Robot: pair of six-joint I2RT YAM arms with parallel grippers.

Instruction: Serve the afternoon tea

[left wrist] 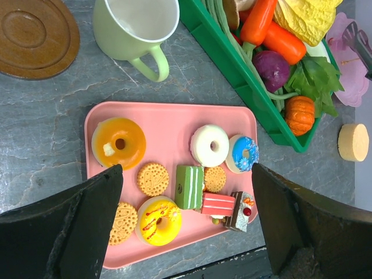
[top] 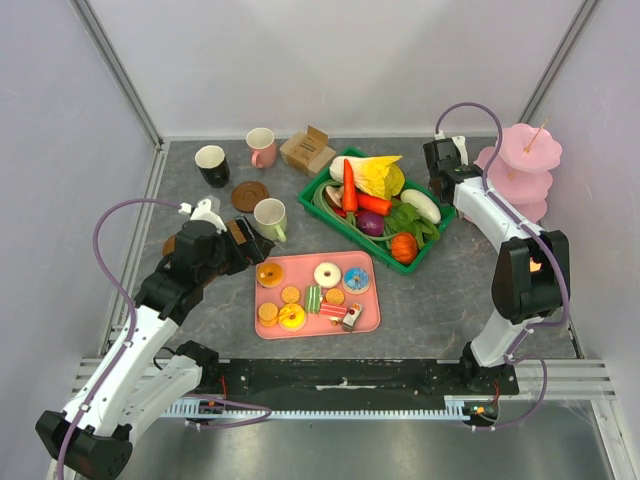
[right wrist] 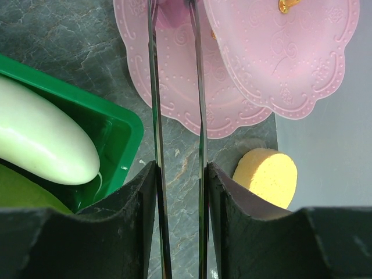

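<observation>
A pink tray (top: 300,268) holds the sweets: an orange donut (left wrist: 118,141), a white donut (left wrist: 210,144), a blue donut (left wrist: 242,153), a yellow donut (left wrist: 158,220), a green cake slice (left wrist: 189,186), a red cake slice (left wrist: 218,204) and round biscuits (left wrist: 153,178). My left gripper (left wrist: 186,170) is open and empty above the tray; it also shows in the top view (top: 243,241). A pale-green mug (top: 270,218), a black mug (top: 211,165) and a pink mug (top: 262,147) stand behind, with a brown coaster (top: 250,195). My right gripper (right wrist: 181,165) is shut on metal tongs (right wrist: 153,87) that point at the pink tiered stand (right wrist: 174,75).
A green crate (top: 335,215) of toy vegetables sits between the tray and the stand (top: 525,170). A cardboard box (top: 307,150) is at the back. A pale yellow round disc (right wrist: 267,174) lies on the table by the stand. A second coaster (top: 172,245) shows beside my left arm.
</observation>
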